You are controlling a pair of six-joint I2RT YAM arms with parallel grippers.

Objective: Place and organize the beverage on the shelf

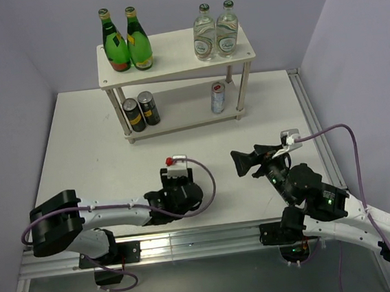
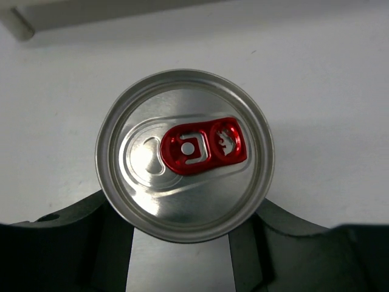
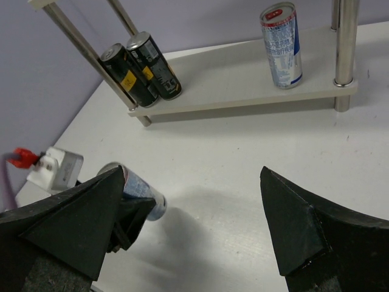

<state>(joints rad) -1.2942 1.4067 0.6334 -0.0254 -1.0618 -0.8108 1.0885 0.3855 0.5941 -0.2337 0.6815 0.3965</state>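
Observation:
A slim silver can (image 2: 182, 152) with a red tab is held over the white table, top toward the left wrist camera. My left gripper (image 2: 182, 234) is shut on its body, one dark finger against each side; the right wrist view shows the same can (image 3: 143, 193) in those fingers. In the top view the left gripper (image 1: 178, 189) hides it. My right gripper (image 1: 246, 162) hangs open and empty over bare table. The shelf (image 1: 173, 60) holds two green bottles (image 1: 115, 43) and two clear bottles (image 1: 204, 34) on top. Below stand two dark cans (image 1: 141, 111) and a silver can (image 1: 218, 97).
Purple walls close in the back and both sides of the table (image 1: 85, 150). A metal rail (image 1: 314, 127) runs along its right edge. A purple cable (image 1: 331, 129) loops from the right wrist. Shelf legs (image 3: 343, 48) stand at the lower board's corners.

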